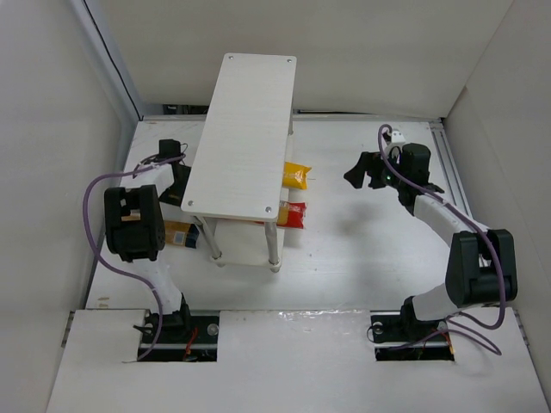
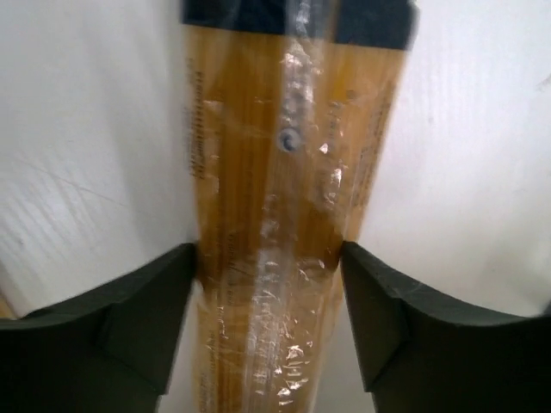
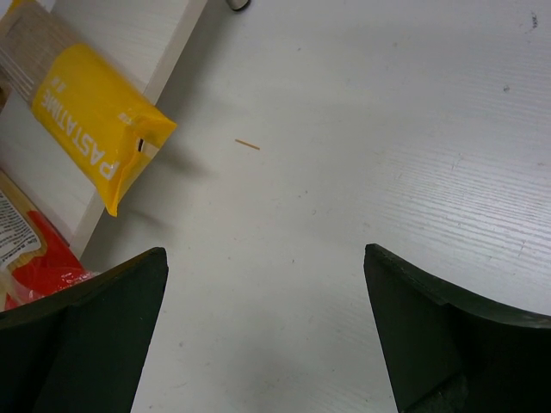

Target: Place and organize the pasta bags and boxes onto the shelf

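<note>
The white shelf (image 1: pixel 245 129) stands mid-table. A yellow bag (image 1: pixel 295 176) (image 3: pixel 95 120) and a red bag (image 1: pixel 293 213) (image 3: pixel 34 262) lie on its lower board (image 3: pixel 129 26), their ends sticking out on the right. My left gripper (image 1: pixel 178 176) (image 2: pixel 269 258) is low beside the shelf's left side, closing on a tan-orange pasta box (image 2: pixel 284 155) with a navy far end; both fingers are at its sides. A tan-orange box end (image 1: pixel 181 234) shows under my left arm. My right gripper (image 1: pixel 355 172) (image 3: pixel 267 258) hangs open over bare table, right of the bags.
White walls close in the table on the left, back and right. Thin shelf legs (image 1: pixel 274 249) stand near the front. A short pasta stick (image 3: pixel 247 144) lies on the table by the yellow bag. A small white part (image 1: pixel 398 135) sits at the back right.
</note>
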Robot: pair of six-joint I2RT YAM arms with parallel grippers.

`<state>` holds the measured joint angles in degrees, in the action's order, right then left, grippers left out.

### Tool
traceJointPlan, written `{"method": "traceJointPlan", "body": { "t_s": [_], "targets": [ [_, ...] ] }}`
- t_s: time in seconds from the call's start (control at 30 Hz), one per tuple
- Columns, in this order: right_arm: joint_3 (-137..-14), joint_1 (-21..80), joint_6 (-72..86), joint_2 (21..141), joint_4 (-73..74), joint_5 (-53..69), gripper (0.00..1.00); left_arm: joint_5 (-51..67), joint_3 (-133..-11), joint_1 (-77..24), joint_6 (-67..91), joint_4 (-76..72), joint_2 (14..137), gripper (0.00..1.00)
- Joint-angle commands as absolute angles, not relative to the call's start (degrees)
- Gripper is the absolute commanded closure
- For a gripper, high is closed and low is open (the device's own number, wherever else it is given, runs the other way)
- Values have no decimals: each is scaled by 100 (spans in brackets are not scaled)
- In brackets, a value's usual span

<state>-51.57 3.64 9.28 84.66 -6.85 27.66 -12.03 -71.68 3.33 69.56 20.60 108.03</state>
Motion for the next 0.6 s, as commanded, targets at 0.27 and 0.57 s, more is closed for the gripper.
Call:
{"method": "traceJointPlan", "body": {
  "t_s": [0.27, 0.57],
  "targets": [
    [-5186, 308, 984, 8165, -879, 2672, 0, -896, -7189, 369, 6434, 3032, 11260, 100],
    [-5019, 308, 809, 7744, -879, 2786, 0, -2495, -7189, 369, 6339, 3088, 8567, 100]
  ]
}}
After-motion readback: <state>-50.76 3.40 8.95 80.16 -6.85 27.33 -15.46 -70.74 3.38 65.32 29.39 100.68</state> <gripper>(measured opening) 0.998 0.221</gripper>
